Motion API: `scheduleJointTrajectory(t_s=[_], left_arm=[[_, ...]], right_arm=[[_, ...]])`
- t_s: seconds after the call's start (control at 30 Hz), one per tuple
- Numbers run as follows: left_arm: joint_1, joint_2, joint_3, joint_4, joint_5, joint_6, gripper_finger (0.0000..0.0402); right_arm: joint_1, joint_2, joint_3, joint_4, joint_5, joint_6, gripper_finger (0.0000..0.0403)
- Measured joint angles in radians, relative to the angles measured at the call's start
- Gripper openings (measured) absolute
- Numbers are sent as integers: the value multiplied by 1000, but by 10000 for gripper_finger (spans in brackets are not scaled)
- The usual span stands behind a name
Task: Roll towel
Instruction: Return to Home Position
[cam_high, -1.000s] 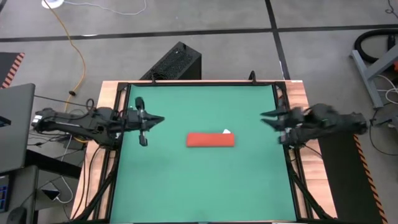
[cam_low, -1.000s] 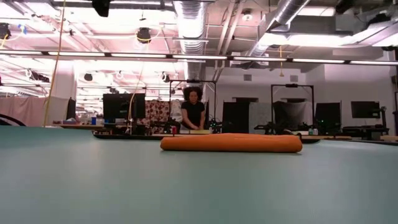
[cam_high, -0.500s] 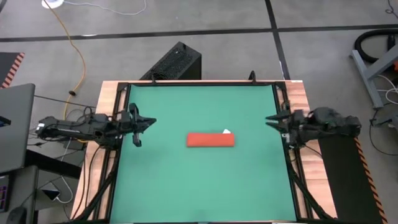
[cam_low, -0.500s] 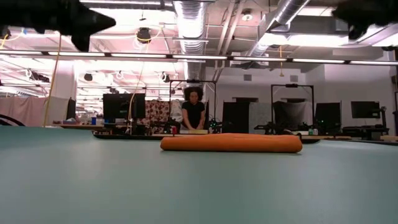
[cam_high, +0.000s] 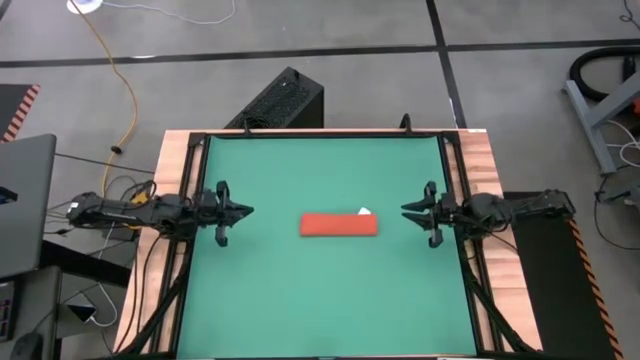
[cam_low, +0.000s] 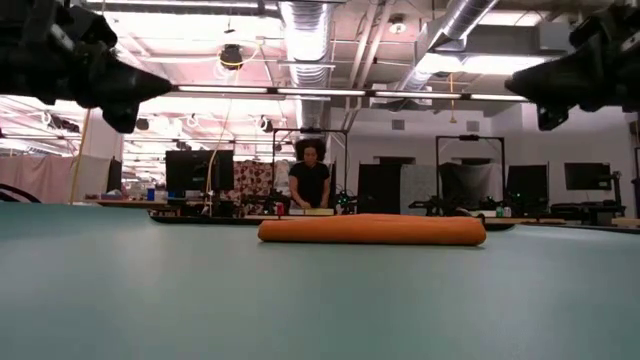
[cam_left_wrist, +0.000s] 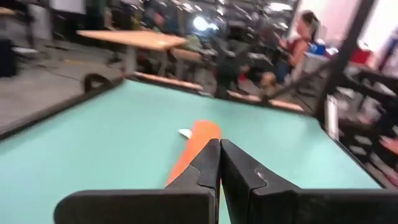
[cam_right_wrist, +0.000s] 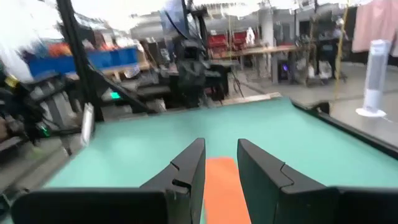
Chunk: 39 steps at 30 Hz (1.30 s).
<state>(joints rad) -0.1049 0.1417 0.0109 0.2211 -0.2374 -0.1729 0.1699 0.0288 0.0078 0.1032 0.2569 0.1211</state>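
The orange-red towel (cam_high: 339, 225) lies rolled into a long roll on the middle of the green table, with its white tag (cam_high: 365, 211) at its far side. It also shows in the low view (cam_low: 372, 230). My left gripper (cam_high: 243, 211) hovers off the roll's left end, above the table, with its fingers shut (cam_left_wrist: 219, 152). My right gripper (cam_high: 408, 211) hovers off the roll's right end with its fingers open (cam_right_wrist: 221, 155). Both point at the roll and neither touches it. In the low view the left gripper (cam_low: 130, 88) and the right gripper (cam_low: 528, 85) hang high above the table.
The green mat (cam_high: 300, 290) is framed by a black rail and wooden edges (cam_high: 485, 160). A person (cam_low: 311, 180) stands at a bench in the room beyond the far edge. A black box (cam_high: 280, 100) stands on the floor behind the table.
Both grippers have come down and shifted toward the table's near edge, so that they are in line with the roll. The right gripper has also come a little toward the roll. The towel has stayed where it was.
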Motion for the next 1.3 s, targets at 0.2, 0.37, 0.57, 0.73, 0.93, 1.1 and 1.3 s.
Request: scheduleJointTrajectory(t_s=[0.2,0.37,0.57,0.73,0.93,1.1,1.3], left_arm=[[-13,3,0,-60,35,-10,0],[-13,1,0,-40,-25,-47,0],[-13,1,-1,-39,6,-47,0],[-13,2,-1,-26,66,-23,0],[-14,-24,116,-165,174,-2,0],[-14,-141,189,-338,173,34,0],[-51,-138,113,-205,231,39,0]], right_arm=[[3,0,0,-7,57,-50,116],[-13,1,-1,-18,110,-42,116],[-15,2,-1,-18,110,-42,116],[-15,2,-2,-18,109,-42,116],[-15,2,-2,-19,109,-42,116],[-15,2,-2,-19,109,-42,116],[-15,4,-2,-19,109,-42,116]])
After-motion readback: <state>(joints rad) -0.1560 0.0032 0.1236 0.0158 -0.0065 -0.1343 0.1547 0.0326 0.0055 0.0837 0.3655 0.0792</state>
